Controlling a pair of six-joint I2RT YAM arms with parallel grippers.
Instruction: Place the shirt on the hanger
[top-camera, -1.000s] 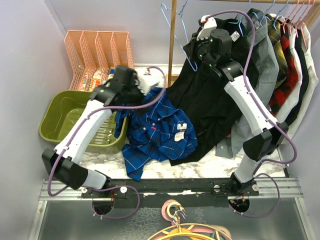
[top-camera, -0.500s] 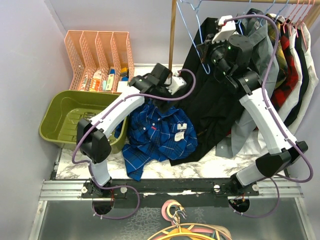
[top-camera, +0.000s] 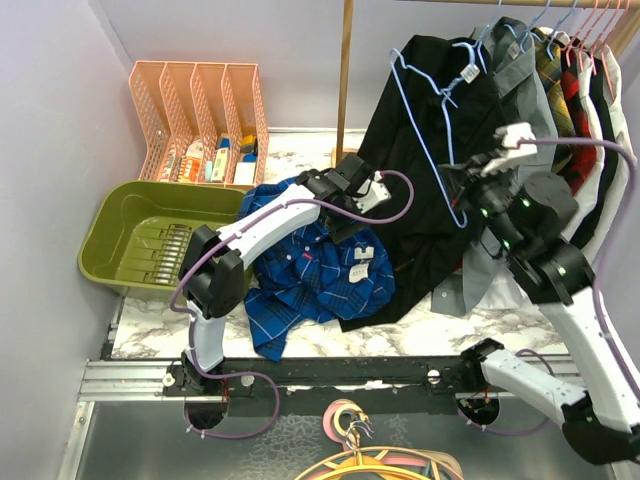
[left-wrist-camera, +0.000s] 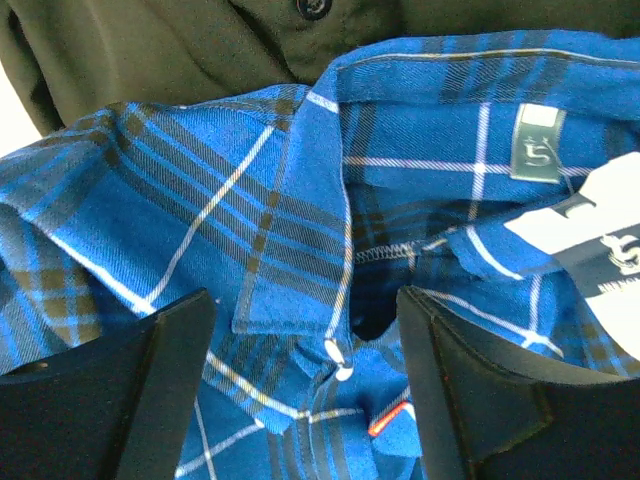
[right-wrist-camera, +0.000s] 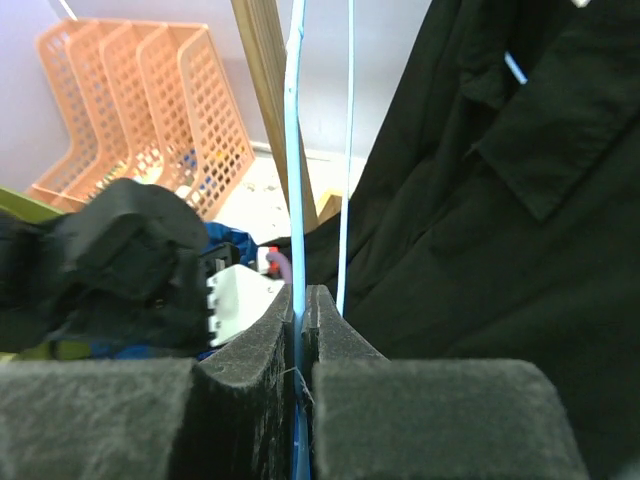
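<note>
The blue plaid shirt (top-camera: 320, 265) lies crumpled in the middle of the bench (top-camera: 430, 325), its collar end up toward the back and its lower part trailing to the near edge. White paper tags (top-camera: 362, 262) sit on its front. Its right side lies against a black shirt (top-camera: 420, 180) that drapes down from the rail onto the bench.

The left claw (left-wrist-camera: 303, 300) hangs just over the collar area. From its wrist camera the two dark fingers (left-wrist-camera: 120, 390) stand spread apart on either side of the collar fold and a small white button. The fabric fills the view between them, but I cannot tell whether the tips touch the cloth.

The light-blue wire hanger (right-wrist-camera: 293, 150) is up in the air in front of the black shirt, off the rail and tilted. The right claw (right-wrist-camera: 300, 310) has its fingers pressed together on the hanger's wire, pinching it near the low end.

Further out, a wooden pole (top-camera: 345, 70) stands at the back. An orange file rack (top-camera: 195, 100) and a green tub (top-camera: 120, 225) sit to the left. A row of hung shirts (top-camera: 580, 120) fills the right corner, and a pile of coloured hangers (top-camera: 370, 460) lies below the arm bases.
</note>
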